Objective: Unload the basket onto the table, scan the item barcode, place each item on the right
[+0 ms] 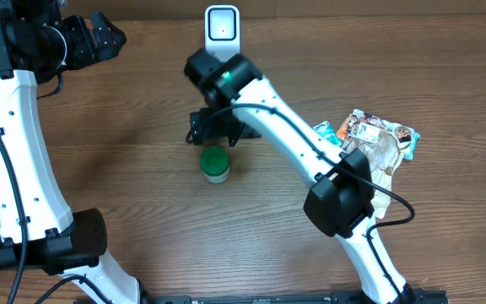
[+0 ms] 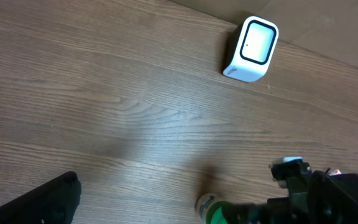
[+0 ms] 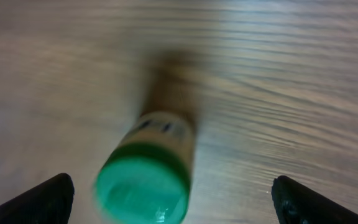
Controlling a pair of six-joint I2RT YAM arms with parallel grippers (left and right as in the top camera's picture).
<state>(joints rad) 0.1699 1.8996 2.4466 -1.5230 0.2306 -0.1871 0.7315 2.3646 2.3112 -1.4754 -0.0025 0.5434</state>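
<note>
Overhead and wrist views of a two-arm bench. The surface is a brown wood-grain table (image 1: pixel 125 194), matt and evenly lit; beyond its far edge a plain brown strip runs along the top of the overhead view, and nothing more of the room can be made out.

Count of objects: one scanner, one bottle, one heap of packets, two arms. The white scanner (image 1: pixel 222 25) stands at the far middle of the table, its dark-framed window pale and blank in the left wrist view. The green-lidded bottle (image 1: pixel 215 165), the item to be scanned, stands upright near the table's centre, on the near side of the scanner and well apart from it. The heap of printed snack packets (image 1: pixel 378 142) lies at the right, partly under the right arm; the number of packets cannot be told.

The right gripper (image 3: pixel 169 199) hangs directly above the bottle with its claw spread wide: both fingertips (image 3: pixel 42 198) sit at the bottom corners of the right wrist view, and the blurred green lid lies between them, touching neither. The left gripper (image 1: pixel 106 35) hovers over the far left corner, its claw also spread and holding nothing; only one finger shows in its own wrist view
</note>
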